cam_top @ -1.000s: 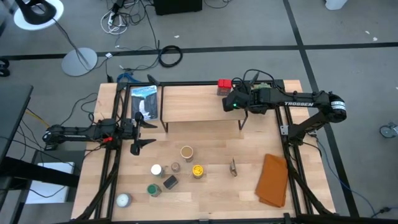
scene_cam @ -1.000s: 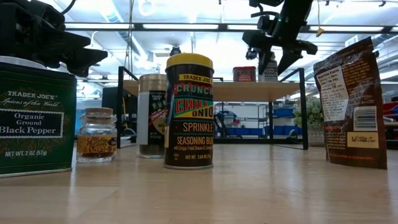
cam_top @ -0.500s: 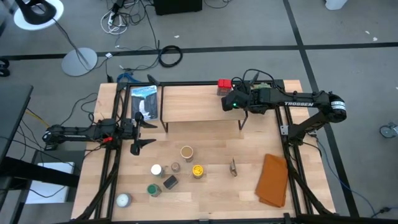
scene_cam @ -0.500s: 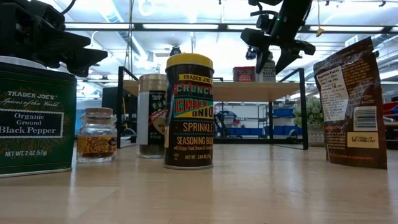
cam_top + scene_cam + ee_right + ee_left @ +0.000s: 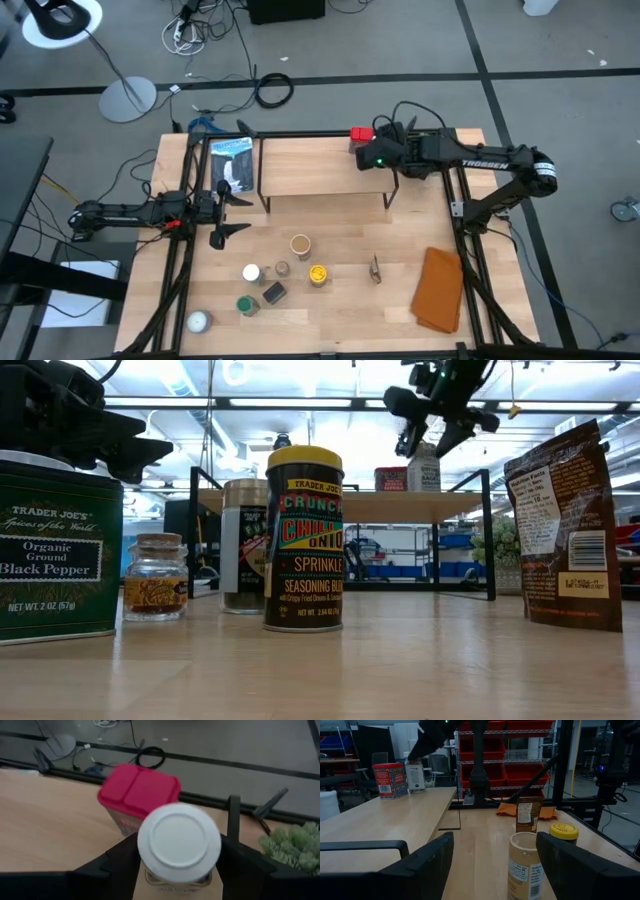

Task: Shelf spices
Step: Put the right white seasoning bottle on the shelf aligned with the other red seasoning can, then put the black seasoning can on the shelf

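Note:
The shelf [image 5: 322, 167] stands at the far side of the table. A white-lidded jar [image 5: 179, 842] and a red tin [image 5: 138, 790] stand on its far right corner; both also show in the low view, jar [image 5: 424, 468] beside tin [image 5: 393, 478]. My right gripper [image 5: 427, 440] hovers open just above the jar, its fingers [image 5: 116, 862] to either side of the lid without touching. Several more spices stand on the near tabletop: a tan jar [image 5: 300, 244], a yellow-lidded jar [image 5: 318, 273], a green tin [image 5: 247, 304]. My left gripper [image 5: 228, 215] waits open at the table's left.
An orange-brown cloth [image 5: 438, 290] lies near the right edge, with a small brown pouch [image 5: 375, 268] standing left of it. A green plant [image 5: 295, 842] sits just past the shelf's right end. The black table frame [image 5: 455, 200] runs along the sides. Most of the shelf plank is bare.
My right gripper has risen from around the white-lidded jar and shifted slightly toward the far edge. The jar stays upright on the shelf beside the red tin.

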Robot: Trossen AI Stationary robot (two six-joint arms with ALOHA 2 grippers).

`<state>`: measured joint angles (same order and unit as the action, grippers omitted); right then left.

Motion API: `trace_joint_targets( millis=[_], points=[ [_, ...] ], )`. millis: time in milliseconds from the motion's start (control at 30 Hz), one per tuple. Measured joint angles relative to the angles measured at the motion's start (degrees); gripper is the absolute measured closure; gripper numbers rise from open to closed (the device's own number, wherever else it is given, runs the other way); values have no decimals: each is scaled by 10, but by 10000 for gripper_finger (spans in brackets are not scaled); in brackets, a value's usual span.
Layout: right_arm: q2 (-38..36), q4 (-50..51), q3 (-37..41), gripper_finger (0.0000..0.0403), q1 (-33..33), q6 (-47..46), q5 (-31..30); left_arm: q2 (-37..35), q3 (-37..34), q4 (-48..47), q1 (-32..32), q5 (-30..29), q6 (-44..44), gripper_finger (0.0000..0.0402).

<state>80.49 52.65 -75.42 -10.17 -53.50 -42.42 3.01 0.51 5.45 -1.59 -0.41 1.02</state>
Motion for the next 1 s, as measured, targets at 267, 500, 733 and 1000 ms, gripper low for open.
trace_joint_targets(
  millis=[267,500,733,1000],
  points=[
    [0,40,-18,167,0,1,-34,0,0,5,0,0,0,113],
    [0,53,-18,168,2,-9,-40,0,0,9,0,0,0,113],
    [0,36,-18,167,3,-7,-66,0,0,10,0,0,0,113],
    [0,41,-48,167,7,12,-82,0,0,10,0,0,0,113]
  ],
)
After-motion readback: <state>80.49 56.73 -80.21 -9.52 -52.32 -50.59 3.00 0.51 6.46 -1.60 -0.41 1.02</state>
